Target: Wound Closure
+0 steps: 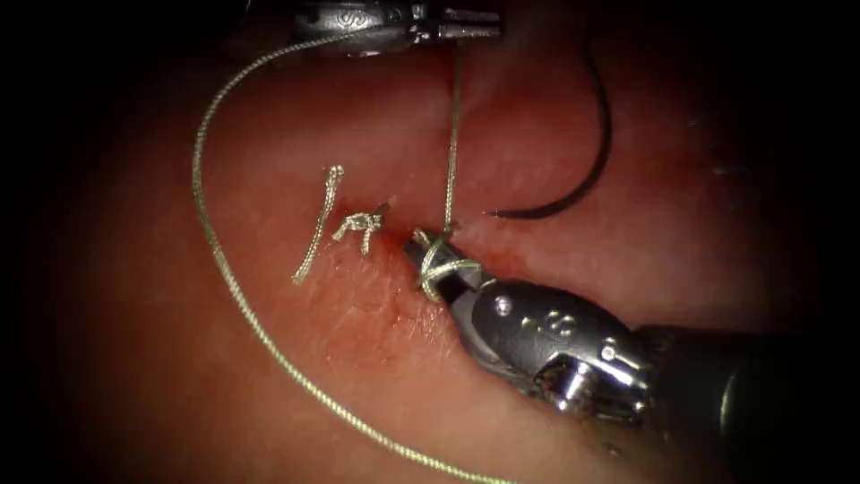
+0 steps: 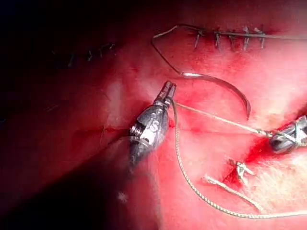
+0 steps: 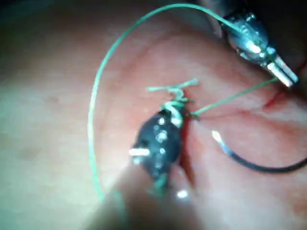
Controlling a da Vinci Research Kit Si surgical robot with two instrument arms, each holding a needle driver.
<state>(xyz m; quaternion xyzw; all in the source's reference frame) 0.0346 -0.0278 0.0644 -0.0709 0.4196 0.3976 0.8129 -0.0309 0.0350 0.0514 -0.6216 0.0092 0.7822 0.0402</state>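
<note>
Your right tool [image 1: 428,260] sits nearest the endoscope, coming in from the lower right with its tip at the cut [image 1: 403,235] in the tissue [image 1: 269,358]. Loops of thread [image 1: 199,188] are wrapped around its jaws, and you cannot tell whether those jaws are pressed together or parted under the wraps. The right wrist view shows the same tool [image 3: 173,111] with the thread [image 3: 91,120] bunched at its tip.

Your left tool [image 1: 479,25] lies at the top edge of the endoscope view, its jaws pressed together on the thread. From there one strand runs straight down to the cut, taut, and a second sweeps in a wide arc out over the tissue to the left of the cut and off the bottom edge. The left wrist view shows this tool [image 2: 168,91] pinching the thread [image 2: 182,167] at its tip.

Neither tool holds the needle [image 1: 591,170]. It lies free on the tissue right of the cut, curve bulging to the lower right, with its point resting just beside the cut near the taut strand.

Left of the cut you have a finished knot [image 1: 360,226], and beside it a loose cut end of thread [image 1: 319,224]. Red fluid [image 1: 376,296] stains the tissue around the cut.
</note>
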